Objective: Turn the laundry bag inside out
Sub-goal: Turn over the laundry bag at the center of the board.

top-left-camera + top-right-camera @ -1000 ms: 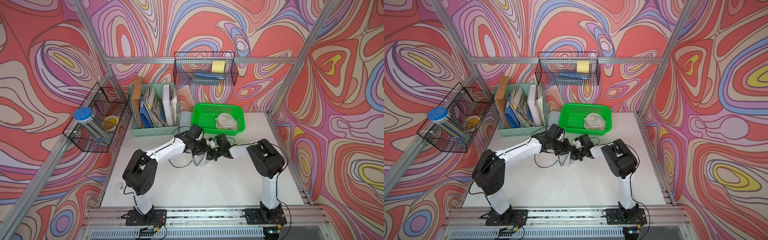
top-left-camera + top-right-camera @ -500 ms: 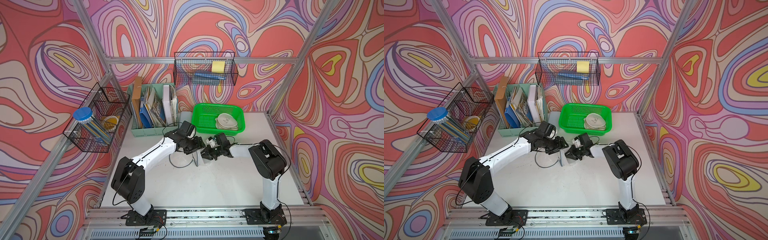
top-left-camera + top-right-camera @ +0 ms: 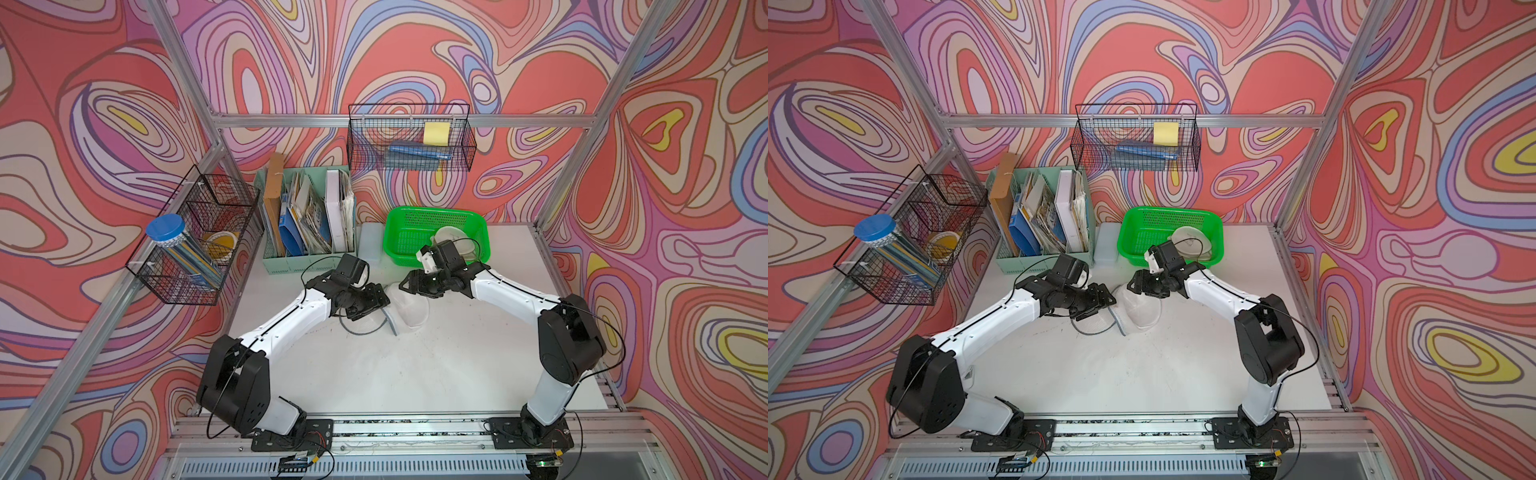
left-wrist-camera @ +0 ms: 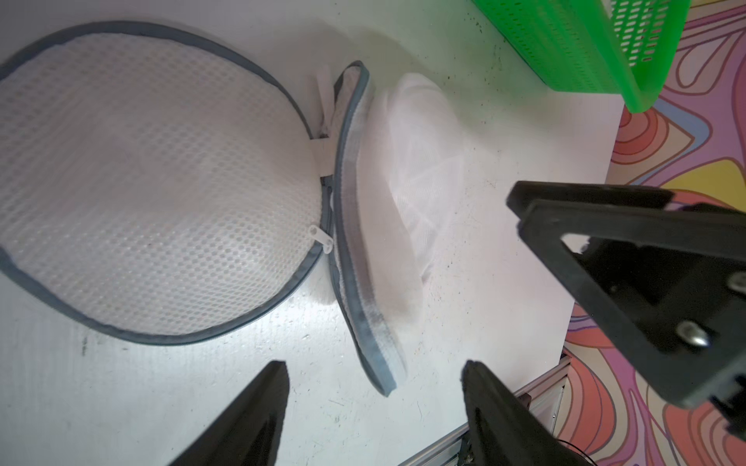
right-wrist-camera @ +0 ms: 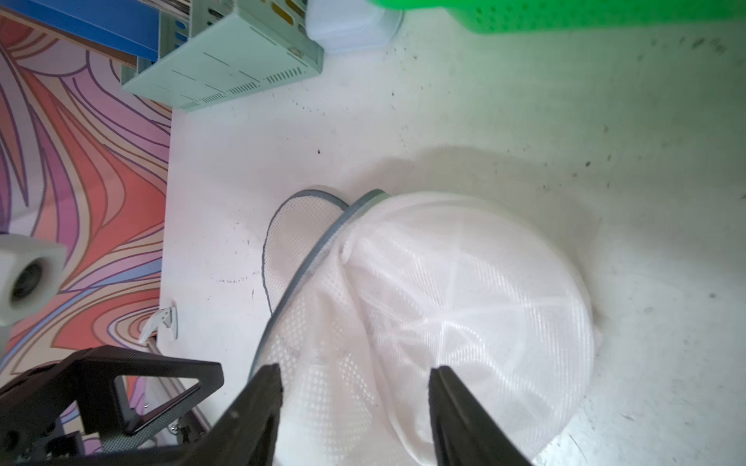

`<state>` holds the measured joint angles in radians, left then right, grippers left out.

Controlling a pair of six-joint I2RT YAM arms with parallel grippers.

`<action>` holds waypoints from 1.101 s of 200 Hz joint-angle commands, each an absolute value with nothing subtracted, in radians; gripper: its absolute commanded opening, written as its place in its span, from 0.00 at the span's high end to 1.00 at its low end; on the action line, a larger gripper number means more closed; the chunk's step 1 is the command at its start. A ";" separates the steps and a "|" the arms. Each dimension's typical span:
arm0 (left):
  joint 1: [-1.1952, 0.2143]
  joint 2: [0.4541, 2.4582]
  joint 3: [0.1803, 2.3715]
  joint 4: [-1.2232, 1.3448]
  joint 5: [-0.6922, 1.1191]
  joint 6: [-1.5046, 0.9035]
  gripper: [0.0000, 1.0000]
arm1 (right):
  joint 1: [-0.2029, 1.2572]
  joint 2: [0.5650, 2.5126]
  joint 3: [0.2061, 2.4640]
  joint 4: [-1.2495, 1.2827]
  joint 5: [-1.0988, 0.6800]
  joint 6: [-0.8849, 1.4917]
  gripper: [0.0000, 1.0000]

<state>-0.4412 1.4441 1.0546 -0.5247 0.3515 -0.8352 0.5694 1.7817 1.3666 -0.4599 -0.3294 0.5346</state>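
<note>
The laundry bag (image 3: 401, 309) is seen lying on the table (image 3: 415, 374), unzipped into two round halves joined at a hinge, between the two grippers.

The left gripper (image 4: 373, 365) is held with its fingers (image 4: 266, 403) spread wide and nothing caught between them. The right gripper (image 5: 354, 369) is likewise parted and empty. Neither is seen touching the mesh.

In both top views the two halves are set side by side, so the bag's long axis runs from the left fingertips across to the right ones. The flat half is placed under and just beyond the left fingers. The domed half (image 5: 464, 314) is placed straight ahead of the right fingers, bulging upward.

The grey zipper rim (image 4: 355, 242) is stood nearly on edge between the halves, crosswise to that axis. Its near end is found just ahead of the gap between the left fingertips, while from the right wrist it is seen passing close beside the finger on the left gripper's side.

The rim is judged the likely grip point. The left gripper appears better lined up with it. The dome seems to be left for the right gripper to push through.
</note>
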 commanded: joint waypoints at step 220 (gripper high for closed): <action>-0.494 1.578 0.757 0.103 0.437 -1.003 0.67 | 0.876 1.956 1.730 -0.896 0.135 0.341 1.00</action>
<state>-0.4751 1.5314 0.7055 0.0025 0.4252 -1.0019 0.9192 1.9896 1.7069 -0.9054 0.2005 0.3073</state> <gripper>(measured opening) 0.344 0.045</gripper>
